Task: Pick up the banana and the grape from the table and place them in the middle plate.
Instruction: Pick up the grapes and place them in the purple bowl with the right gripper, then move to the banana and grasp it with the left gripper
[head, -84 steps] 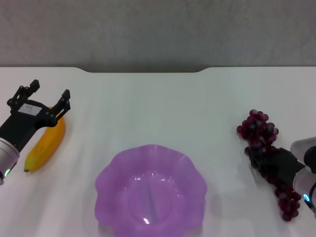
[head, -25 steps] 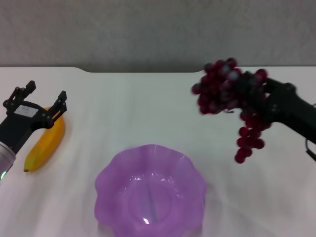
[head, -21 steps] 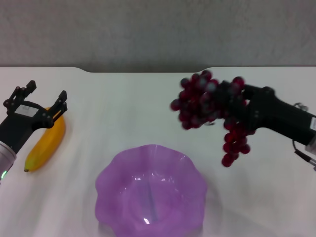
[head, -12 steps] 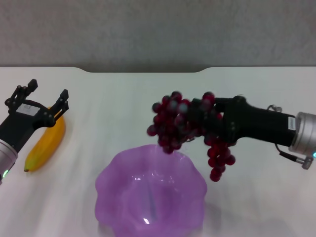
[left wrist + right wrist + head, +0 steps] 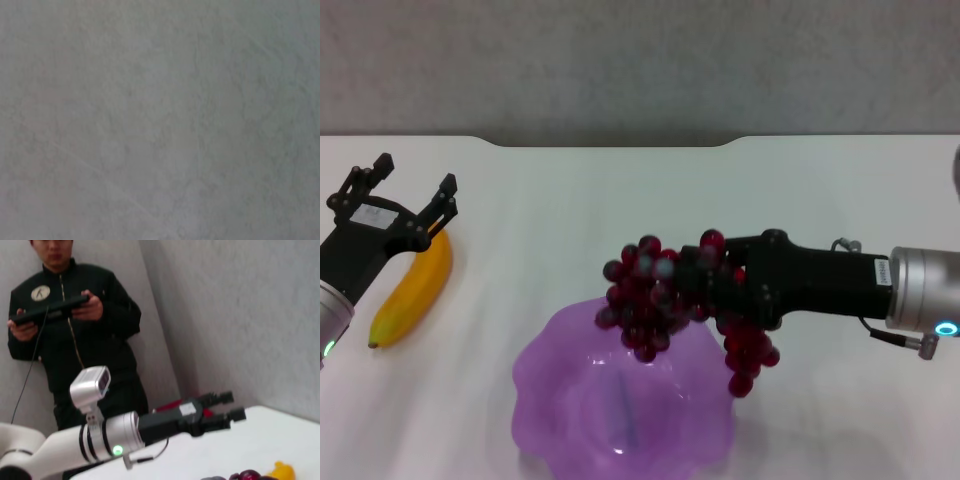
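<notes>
My right gripper (image 5: 715, 290) is shut on the grape (image 5: 670, 300), a long dark red-purple bunch, and holds it in the air over the far right part of the middle plate (image 5: 560, 400), a translucent purple dish with a wavy rim. The bunch droops on both sides of the gripper. The banana (image 5: 415, 295) lies on the white table (image 5: 570, 210) at the left. My left gripper (image 5: 405, 195) is open and hovers over the banana's far end. In the right wrist view the left gripper (image 5: 225, 407), a bit of the grape (image 5: 247, 475) and the banana (image 5: 282, 472) show.
The table's far edge has a notch (image 5: 610, 142) before a grey wall (image 5: 640, 60). A person in black (image 5: 70, 325) stands beyond the table holding a controller. The left wrist view shows only a grey surface.
My right gripper lifted the grape from the table's right side, carried it up and leftward, then over the plate. My left gripper has barely shifted above the banana.
</notes>
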Available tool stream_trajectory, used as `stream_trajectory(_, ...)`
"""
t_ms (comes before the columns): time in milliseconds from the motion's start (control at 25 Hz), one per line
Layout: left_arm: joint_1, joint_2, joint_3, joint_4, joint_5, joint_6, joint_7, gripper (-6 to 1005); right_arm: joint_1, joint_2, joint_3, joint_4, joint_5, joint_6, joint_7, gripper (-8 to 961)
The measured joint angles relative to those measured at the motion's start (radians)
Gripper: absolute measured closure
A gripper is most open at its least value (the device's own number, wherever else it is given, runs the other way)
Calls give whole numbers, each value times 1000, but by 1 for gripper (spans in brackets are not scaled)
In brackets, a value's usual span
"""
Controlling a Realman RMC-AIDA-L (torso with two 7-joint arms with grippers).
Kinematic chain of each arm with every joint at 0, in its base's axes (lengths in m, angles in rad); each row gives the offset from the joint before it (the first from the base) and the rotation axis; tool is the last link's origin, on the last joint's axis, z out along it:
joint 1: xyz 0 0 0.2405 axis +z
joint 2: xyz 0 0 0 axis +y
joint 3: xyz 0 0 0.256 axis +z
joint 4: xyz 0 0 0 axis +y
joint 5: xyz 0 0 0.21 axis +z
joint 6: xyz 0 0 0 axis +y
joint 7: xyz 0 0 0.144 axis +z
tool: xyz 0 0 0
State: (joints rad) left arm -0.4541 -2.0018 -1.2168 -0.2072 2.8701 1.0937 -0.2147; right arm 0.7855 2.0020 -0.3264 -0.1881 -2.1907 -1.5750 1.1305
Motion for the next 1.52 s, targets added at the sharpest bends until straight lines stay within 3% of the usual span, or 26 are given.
stream_trajectory(280, -1, 0, 0, 0, 0, 3, 0, 171, 29, 4, -110, 21, -1, 49, 49, 671)
stream_trajectory(520, -2, 0, 0, 0, 0, 13, 0, 171, 45, 7, -127, 49, 0, 68, 44, 612)
stream_trajectory(840, -1, 0, -1, 0, 0, 15, 0, 171, 48, 7, -137, 60, 1, 99, 43, 379)
stream_trajectory(1040, -2, 0, -1, 0, 0, 16, 0, 171, 52, 7, -137, 60, 4, 99, 43, 144)
stream_trajectory(1520, 0, 0, -1, 0, 0, 15, 0, 171, 59, 4, -124, -2, 40, 88, 43, 95)
